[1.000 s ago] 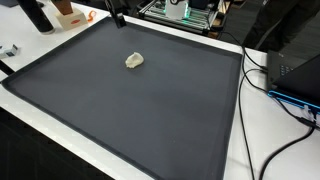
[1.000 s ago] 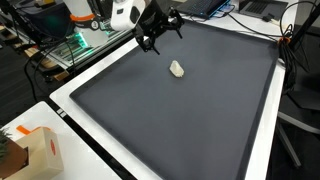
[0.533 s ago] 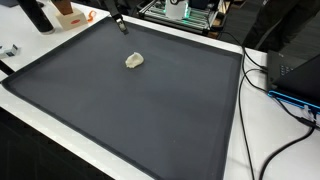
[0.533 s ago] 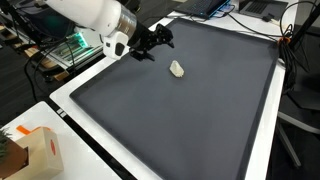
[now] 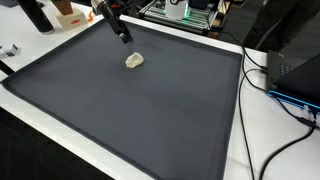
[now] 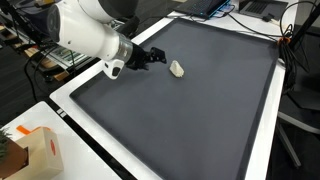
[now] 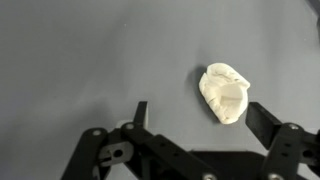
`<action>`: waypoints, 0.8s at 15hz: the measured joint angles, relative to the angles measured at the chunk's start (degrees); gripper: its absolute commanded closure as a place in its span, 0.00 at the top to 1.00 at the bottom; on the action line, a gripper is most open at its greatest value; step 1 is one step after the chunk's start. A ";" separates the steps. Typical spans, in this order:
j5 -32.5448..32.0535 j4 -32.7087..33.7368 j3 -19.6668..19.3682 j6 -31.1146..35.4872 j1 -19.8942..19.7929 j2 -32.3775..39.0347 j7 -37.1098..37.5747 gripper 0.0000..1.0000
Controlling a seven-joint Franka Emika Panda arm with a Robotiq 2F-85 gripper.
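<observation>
A small pale, crumpled lump (image 5: 134, 61) (image 6: 176, 69) lies on the dark grey mat (image 5: 150, 110) (image 6: 200, 110). In the wrist view the lump (image 7: 226, 92) sits just ahead of my gripper (image 7: 198, 113), close to the inside of the right finger (image 7: 268, 122) and not touched. The jaws stand wide apart with nothing between them. In both exterior views my gripper (image 5: 125, 34) (image 6: 154, 57) hovers low over the mat, a short way from the lump, reaching in from the mat's edge.
An orange and white box (image 6: 38, 150) stands off the mat's corner. A metal frame with green lights stands beyond the far edge. Black cables (image 5: 275, 80) and a dark device (image 5: 300, 75) lie beside the mat on the white table (image 5: 250, 140).
The arm has swung down and in over the mat, bringing the gripper lower and closer to the lump. The lump has not moved.
</observation>
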 measured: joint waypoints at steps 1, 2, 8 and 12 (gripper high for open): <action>0.00 0.52 0.00 0.00 0.02 0.82 1.05 1.00; 0.00 1.13 0.02 -0.01 0.04 1.50 2.12 1.00; -0.15 4.92 0.08 -0.32 0.55 3.90 10.46 1.00; -1.90 8.01 0.14 -0.33 1.65 5.15 17.06 1.00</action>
